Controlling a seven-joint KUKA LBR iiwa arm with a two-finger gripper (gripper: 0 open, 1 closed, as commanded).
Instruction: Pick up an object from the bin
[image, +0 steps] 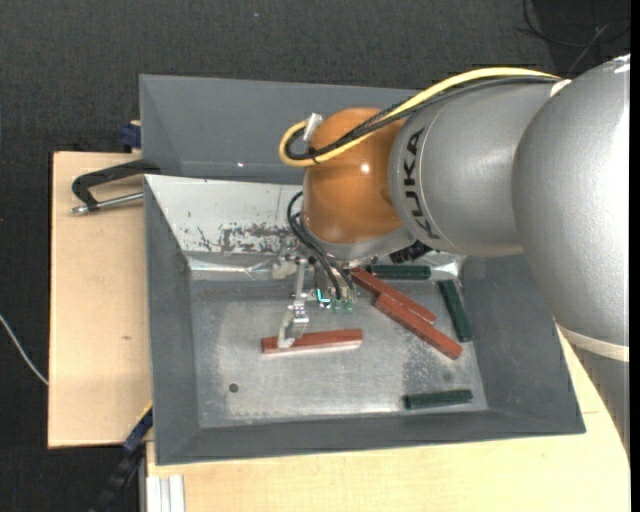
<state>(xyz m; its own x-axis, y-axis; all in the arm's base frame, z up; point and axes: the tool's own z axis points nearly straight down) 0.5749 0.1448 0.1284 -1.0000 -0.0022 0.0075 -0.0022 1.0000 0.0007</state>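
Presumably the pincer (300, 325) sits low over the central red-brown bar (325, 343) because it lies flat and apart; opening: cannot tell.

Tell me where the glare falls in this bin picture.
Camera view: harsh glare whitens the bin's back wall, upper left, around its scratch marks; the bin floor by the red-brown bar is unevenly lit, with brighter patches of glare; the arm's grey shell carries a soft sheen.

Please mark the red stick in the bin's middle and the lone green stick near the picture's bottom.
Middle red stick (325, 342): camera view, middle of its length.
Bottom green stick (437, 399): camera view, middle of its length.
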